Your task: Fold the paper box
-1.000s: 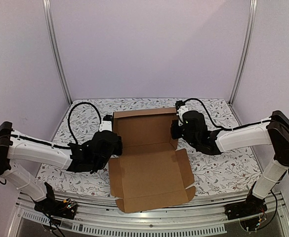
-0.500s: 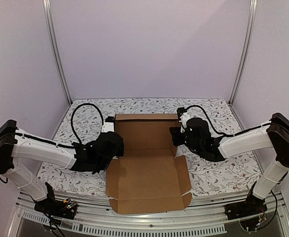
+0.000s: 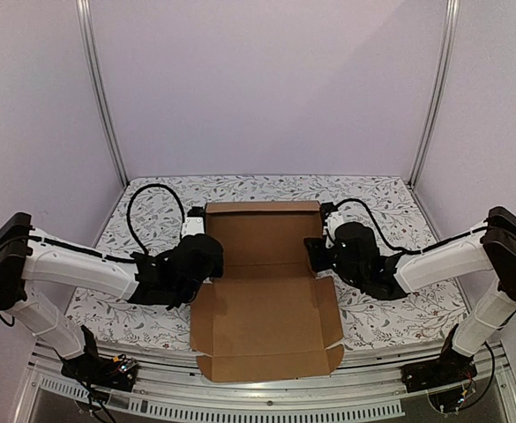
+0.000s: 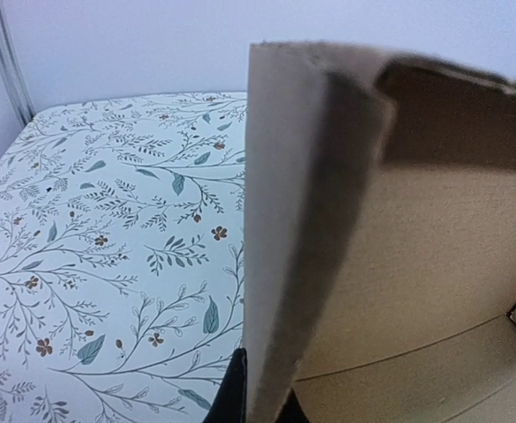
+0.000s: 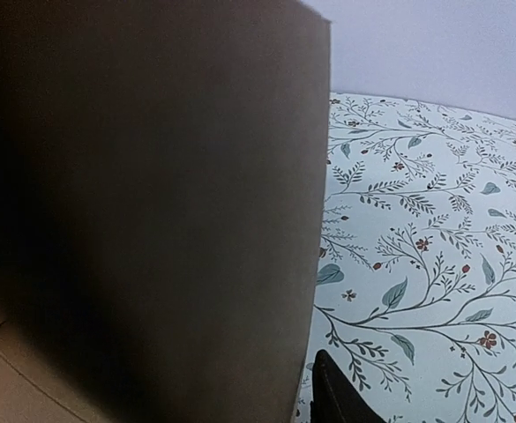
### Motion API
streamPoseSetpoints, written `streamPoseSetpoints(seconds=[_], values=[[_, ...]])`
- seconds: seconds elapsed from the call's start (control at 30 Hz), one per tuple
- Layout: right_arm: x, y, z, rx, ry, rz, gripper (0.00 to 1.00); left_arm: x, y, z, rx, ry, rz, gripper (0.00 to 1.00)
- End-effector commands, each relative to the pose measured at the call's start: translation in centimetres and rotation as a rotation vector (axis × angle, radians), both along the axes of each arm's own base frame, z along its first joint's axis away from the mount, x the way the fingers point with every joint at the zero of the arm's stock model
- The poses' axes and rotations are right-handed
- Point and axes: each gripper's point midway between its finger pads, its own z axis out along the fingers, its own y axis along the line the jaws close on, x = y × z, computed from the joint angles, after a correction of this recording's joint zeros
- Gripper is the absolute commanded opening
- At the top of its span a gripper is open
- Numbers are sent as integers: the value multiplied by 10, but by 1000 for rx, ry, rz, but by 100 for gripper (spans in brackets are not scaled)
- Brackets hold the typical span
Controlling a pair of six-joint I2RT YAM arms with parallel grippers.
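The paper box (image 3: pixel 262 304) is a brown cardboard sheet lying open at the table's middle, with its rear panel (image 3: pixel 259 233) standing upright. My left gripper (image 3: pixel 206 256) is at the panel's left edge. In the left wrist view the gripper (image 4: pixel 264 407) is shut on the edge of the left side flap (image 4: pixel 284 264). My right gripper (image 3: pixel 316 256) is at the panel's right edge. In the right wrist view the right side flap (image 5: pixel 152 220) fills the left part of the frame. One black finger (image 5: pixel 335 395) shows beside it and the other is hidden behind the cardboard.
The table has a white cloth with a leaf print (image 3: pixel 390 300). Metal frame posts (image 3: pixel 99 88) stand at the back corners before pale walls. The box's front flap (image 3: pixel 271 363) reaches the table's near edge, above the metal rail (image 3: pixel 258 392).
The right gripper has moved toward the near edge. The box sits squarer to the table.
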Motion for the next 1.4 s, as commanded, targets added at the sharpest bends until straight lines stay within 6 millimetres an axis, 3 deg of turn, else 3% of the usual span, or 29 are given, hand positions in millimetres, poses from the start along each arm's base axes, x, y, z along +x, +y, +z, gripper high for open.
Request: streamPoseSetpoints(seconds=[0.0, 0.17, 0.37, 0.53, 0.77, 1.13, 1.37], values=[[-5, -7, 3, 7, -11, -53, 34, 0, -11, 9, -58, -18, 7, 0], [-2, -11, 12, 13, -36, -77, 28, 0, -10, 10, -59, -17, 10, 0], [0, -4, 21, 30, -58, -62, 0, -2, -9, 9, -68, -8, 12, 0], [3, -1, 30, 30, -84, -60, 0, -1, -13, 9, -74, -2, -1, 1], [14, 5, 44, 32, -119, -87, 0, -2, -12, 9, -57, 1, -8, 34], [37, 21, 54, -25, -201, -116, 0, -14, -2, 10, -37, 40, -36, 54], [58, 18, 40, -64, -215, -94, 0, -37, 20, 13, 17, 125, -99, 66]])
